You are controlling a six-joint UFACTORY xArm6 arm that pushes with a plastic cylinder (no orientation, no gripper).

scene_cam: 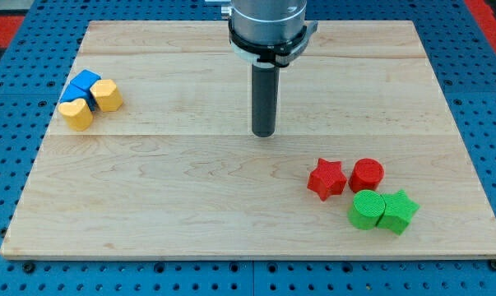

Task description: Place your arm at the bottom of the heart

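The yellow heart [76, 114] lies near the board's left edge, in a tight cluster with a yellow hexagon [108, 95] to its upper right and a blue block [84, 83] above it. My tip [264, 134] rests on the board near the middle, far to the right of the heart and slightly lower than the cluster. It touches no block. The dark rod rises from the tip to the arm's grey head at the view's top.
At the lower right lie a red star [326, 178], a red cylinder [367, 174], a green cylinder [366, 209] and a green star [398, 211], close together. The wooden board [190, 214] sits on a blue perforated table.
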